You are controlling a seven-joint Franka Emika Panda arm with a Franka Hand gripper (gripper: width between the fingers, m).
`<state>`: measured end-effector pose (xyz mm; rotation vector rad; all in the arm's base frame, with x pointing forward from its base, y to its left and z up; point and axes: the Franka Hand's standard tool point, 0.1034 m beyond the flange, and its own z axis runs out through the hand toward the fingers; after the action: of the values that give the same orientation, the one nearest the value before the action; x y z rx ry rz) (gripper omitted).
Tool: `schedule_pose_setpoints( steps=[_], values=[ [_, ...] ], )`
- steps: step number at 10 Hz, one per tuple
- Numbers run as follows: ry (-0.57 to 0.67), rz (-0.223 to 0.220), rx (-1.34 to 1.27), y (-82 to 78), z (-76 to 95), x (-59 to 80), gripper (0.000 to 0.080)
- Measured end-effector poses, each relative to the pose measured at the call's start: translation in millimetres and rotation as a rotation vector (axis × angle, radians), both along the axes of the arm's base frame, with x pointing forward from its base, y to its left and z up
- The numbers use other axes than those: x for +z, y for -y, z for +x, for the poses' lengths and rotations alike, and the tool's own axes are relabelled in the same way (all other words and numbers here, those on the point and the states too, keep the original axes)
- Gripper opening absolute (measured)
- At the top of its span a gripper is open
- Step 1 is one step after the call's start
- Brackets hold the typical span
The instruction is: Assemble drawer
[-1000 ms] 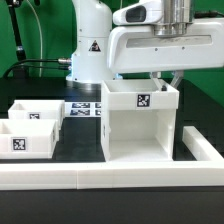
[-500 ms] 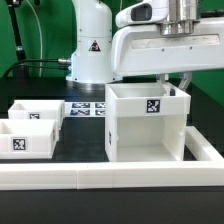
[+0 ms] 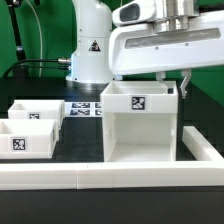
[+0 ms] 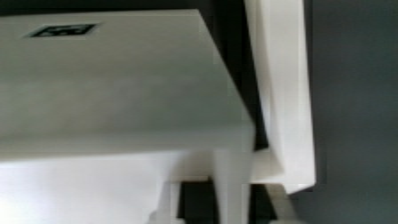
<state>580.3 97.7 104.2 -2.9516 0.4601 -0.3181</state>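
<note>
The gripper (image 3: 172,82) straddles the top rim of the casing's side wall on the exterior view's right. I cannot tell if its jaws are pinching the wall or loose. The casing stands upright near the front edge of the table (image 3: 85,152), toward the exterior view's right corner, with its open side facing that edge. The trays (image 3: 30,140) sit well apart from it, by the exterior view's left edge.

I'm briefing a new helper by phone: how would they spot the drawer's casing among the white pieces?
Find the big white robot arm over the black table. Right beneath it stands the casing. It is far taller than the front tray and back tray on the exterior view's left, its open front facing the camera.
</note>
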Motion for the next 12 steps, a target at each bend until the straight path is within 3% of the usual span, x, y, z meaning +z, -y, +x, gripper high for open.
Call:
schedule_pose_setpoints(
  steps=[7,10,12],
  values=[
    [0.013,0.112,-0.331,-3.6,9.1,8.3,0.0041],
    [0.004,0.204,-0.599,2.6,15.9,9.9,0.0044],
    [0.024,0.214,-0.636,-1.5,18.5,9.1,0.0049]
  ],
)
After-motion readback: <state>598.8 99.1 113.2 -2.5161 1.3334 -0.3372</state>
